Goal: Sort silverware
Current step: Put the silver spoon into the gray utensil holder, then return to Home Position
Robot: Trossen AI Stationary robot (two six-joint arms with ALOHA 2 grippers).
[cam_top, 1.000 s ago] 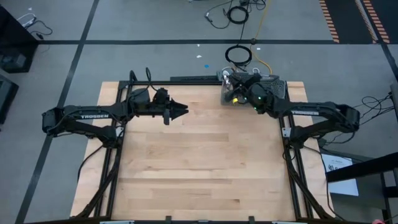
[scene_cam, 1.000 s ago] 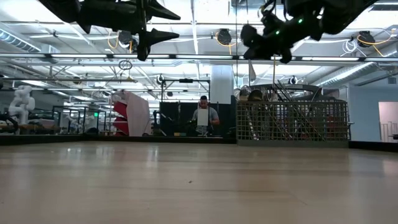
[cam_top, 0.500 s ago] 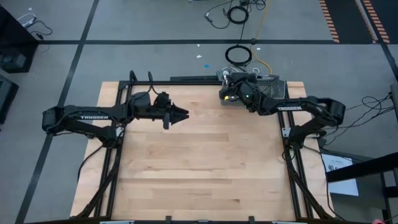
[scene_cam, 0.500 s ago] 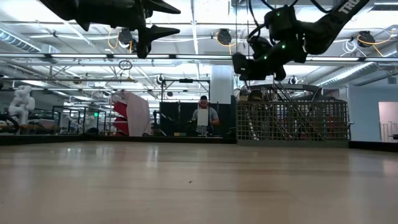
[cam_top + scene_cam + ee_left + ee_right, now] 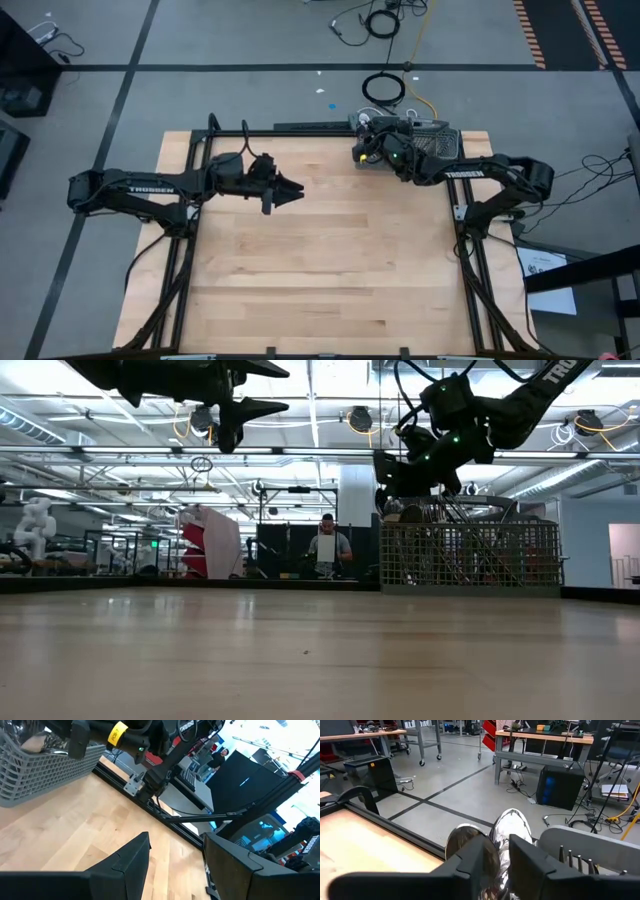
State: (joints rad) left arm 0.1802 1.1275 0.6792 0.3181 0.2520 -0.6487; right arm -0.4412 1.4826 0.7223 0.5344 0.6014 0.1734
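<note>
A pale wooden bench (image 5: pixel 320 260) fills the scene. On the left, the left gripper (image 5: pixel 297 187) hovers above it, jaws apart and empty. At the far right corner, the right gripper (image 5: pixel 502 857), jaws slightly parted, straddles spoons (image 5: pixel 512 826) among the silverware (image 5: pixel 450 520) standing in the mesh basket (image 5: pixel 470 555).

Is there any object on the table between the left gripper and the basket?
No: in the high view, only bare wood lies between the left gripper and the basket.

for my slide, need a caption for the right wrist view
Right gripper poised over shiny silver spoon bowls in the grey mesh basket.
</note>
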